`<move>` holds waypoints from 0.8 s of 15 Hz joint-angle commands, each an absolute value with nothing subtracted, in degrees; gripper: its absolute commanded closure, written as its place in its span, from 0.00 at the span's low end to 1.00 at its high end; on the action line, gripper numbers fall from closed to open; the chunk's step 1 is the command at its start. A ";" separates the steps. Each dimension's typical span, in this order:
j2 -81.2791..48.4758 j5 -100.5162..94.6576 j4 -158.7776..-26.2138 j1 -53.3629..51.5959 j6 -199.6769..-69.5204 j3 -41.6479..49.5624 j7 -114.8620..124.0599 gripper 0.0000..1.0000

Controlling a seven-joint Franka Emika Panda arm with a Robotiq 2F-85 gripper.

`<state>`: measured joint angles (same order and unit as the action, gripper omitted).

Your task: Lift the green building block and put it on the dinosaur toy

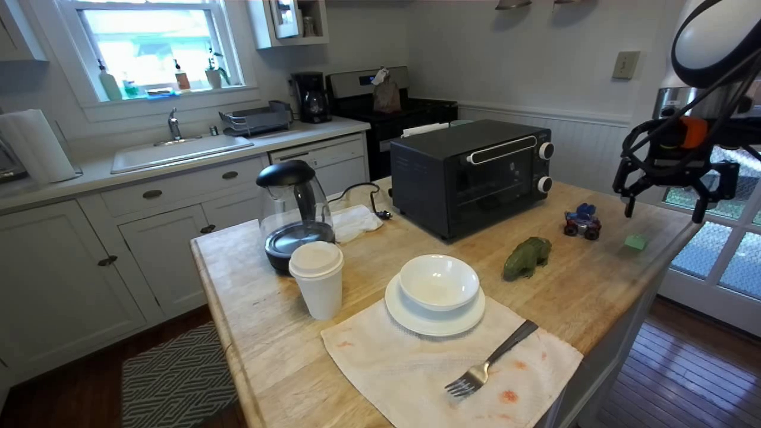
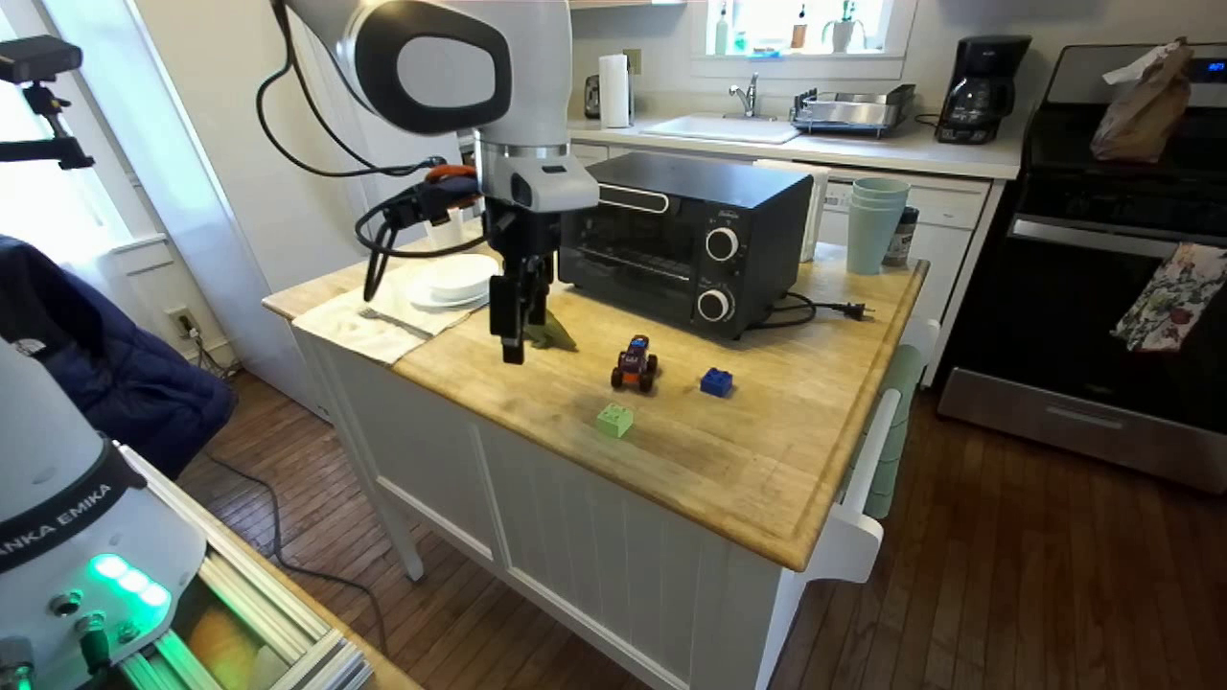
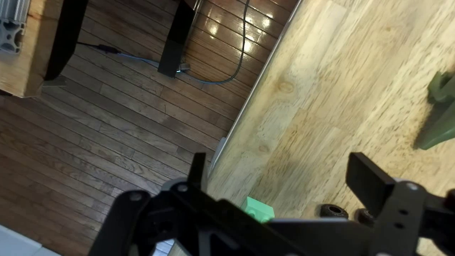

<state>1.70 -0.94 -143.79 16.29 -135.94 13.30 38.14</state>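
The green building block (image 2: pixel 614 420) sits on the wooden worktop (image 2: pixel 729 470), near one edge and close to the toy truck (image 2: pixel 635 364). The tool (image 1: pixel 663 212) hangs higher, by the same edge; its fingers (image 3: pixel 366 177) are spread wide apart with nothing between them, so the block is not yet taken.

In my judgement this block is light and stiff, of hard plastic that should not suffer from a squeeze. Its smooth walls can be a little slippery, therefore I would take hold of two opposite sides and leave the studded top free. The dinosaur toy (image 1: pixel 528 259) stands farther along, between the truck and the white plate (image 1: pixel 437 324); its back looks rounded, so the block may slide off if it is released tilted.

The worktop looks flat and firm, with pale grain. On it stands a black toaster oven (image 1: pixel 469 178), and around is a kitchen with plank floor (image 2: pixel 1035 556), white cabinets (image 1: pixel 47 273) and a bright window (image 1: pixel 148 47)
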 commanded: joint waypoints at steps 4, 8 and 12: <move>1.00 -0.37 -143.64 15.91 -136.41 13.98 37.64 0.00; -1.38 -0.16 -142.58 16.18 -136.55 14.42 39.92 0.00; -4.25 0.68 -141.73 16.33 -138.20 15.58 42.65 0.00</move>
